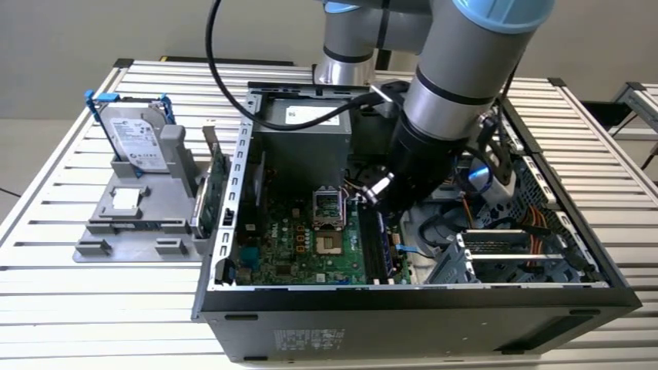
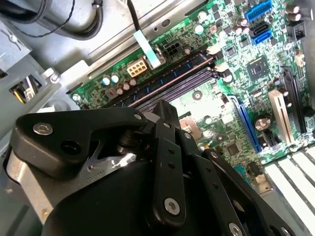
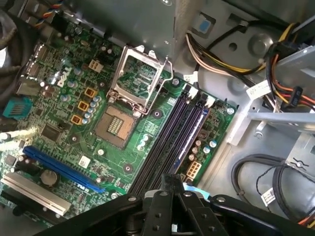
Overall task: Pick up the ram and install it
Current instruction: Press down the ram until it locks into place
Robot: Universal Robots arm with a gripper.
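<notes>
Exterior view: the arm reaches down into the open computer case point(image 1: 411, 304), and the gripper point(image 1: 378, 193) hangs directly above the nearer part of the memory slots point(image 1: 387, 243), the landmark used throughout. In the first wrist view the gripper point(image 3: 172, 182) sits over one end of the memory slots point(image 3: 172, 132). The bare processor socket point(image 3: 125, 108) lies just beside the slots, and a bundle of power cables point(image 3: 216, 51) runs off beyond their other end. Whether the jaws are parted or closed cannot be told, as the gripper's own black linkage hides the tips in both wrist views.

Position of the ram: a dark, bluish, segmented strip point(image 2: 170, 76) runs along the slot on the side away from the socket, and it appears again in the first wrist view point(image 3: 195, 129). This is judged to be the ram, lying in or on that slot. Whether it is fully seated cannot be confirmed, nor whether the gripper touches it.

Step in hand, as a judgement: the installation phase, at the slots and well apart from the parts stand point(image 1: 134, 231) outside the case. The next move calls for the stick to stay true to the slot, for pressure that is even and straight down, and for both end latches to be engaged.
</notes>
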